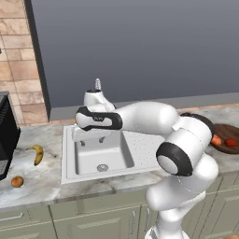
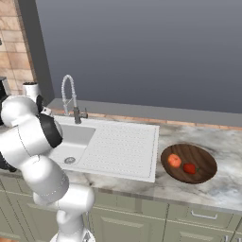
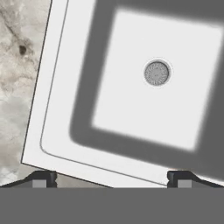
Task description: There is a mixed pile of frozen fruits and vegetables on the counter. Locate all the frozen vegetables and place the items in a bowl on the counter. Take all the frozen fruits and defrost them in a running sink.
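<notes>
White arm segments are rising from the near edge of the cabinets and folding leftward, so that the forearm is reaching level across the sink (image 1: 95,154) with the hand hanging above the basin's far left part. In the hand view, the gripper (image 3: 112,178) is pointing straight down, its two dark fingertips (image 3: 43,178) standing spread wide apart with nothing between them; below them are lying the sink's white rim, the shadowed basin walls and the round grey drain (image 3: 156,72). The counter (image 1: 37,182) is running left and right of the sink. On its left stretch, the banana (image 1: 37,153) is lying near the sink's left rim, and the small orange-yellow fruit (image 1: 17,181) is sitting nearer and farther left, well apart from it. On the right stretch, the dark wooden bowl (image 2: 189,163) is holding the orange-red ball (image 2: 174,161) and, just beside it to the right, the bright red piece (image 2: 189,168). The chrome faucet (image 2: 69,97) is standing at the sink's far edge.
</notes>
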You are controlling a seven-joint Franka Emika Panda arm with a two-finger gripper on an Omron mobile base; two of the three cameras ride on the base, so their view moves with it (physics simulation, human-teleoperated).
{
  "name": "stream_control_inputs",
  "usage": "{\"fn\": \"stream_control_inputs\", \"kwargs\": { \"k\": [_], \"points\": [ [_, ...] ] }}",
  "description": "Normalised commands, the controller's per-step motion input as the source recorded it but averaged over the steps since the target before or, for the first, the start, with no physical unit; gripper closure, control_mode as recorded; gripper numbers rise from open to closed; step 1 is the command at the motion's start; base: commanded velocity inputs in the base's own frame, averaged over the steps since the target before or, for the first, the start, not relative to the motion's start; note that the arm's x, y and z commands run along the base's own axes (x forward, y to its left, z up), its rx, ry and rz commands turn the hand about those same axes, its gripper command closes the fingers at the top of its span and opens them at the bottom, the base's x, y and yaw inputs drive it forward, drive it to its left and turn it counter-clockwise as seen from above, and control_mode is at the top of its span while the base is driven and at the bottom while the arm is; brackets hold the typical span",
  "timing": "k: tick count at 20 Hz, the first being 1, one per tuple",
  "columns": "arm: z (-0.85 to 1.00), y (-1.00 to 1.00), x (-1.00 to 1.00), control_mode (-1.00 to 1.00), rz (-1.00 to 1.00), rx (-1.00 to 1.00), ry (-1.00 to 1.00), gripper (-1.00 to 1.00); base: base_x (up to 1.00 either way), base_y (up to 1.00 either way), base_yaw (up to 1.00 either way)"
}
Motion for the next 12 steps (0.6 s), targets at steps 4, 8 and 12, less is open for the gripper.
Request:
{"fn": "stream_control_inputs", "kwargs": {
  "k": [4, 8, 12],
  "points": [
    [0.0, 0.45, 0.1, -1.0, -0.05, 0.0, -0.02, -1.0, 0.0, 0.0, 0.0],
    [0.0, 0.45, 0.1, -1.0, -0.05, 0.0, -0.02, -1.0, 0.0, 0.0, 0.0],
    [-0.01, 0.39, 0.08, -1.0, -0.07, 0.0, 0.0, -1.0, 0.0, 0.0, 0.0]
  ]
}}
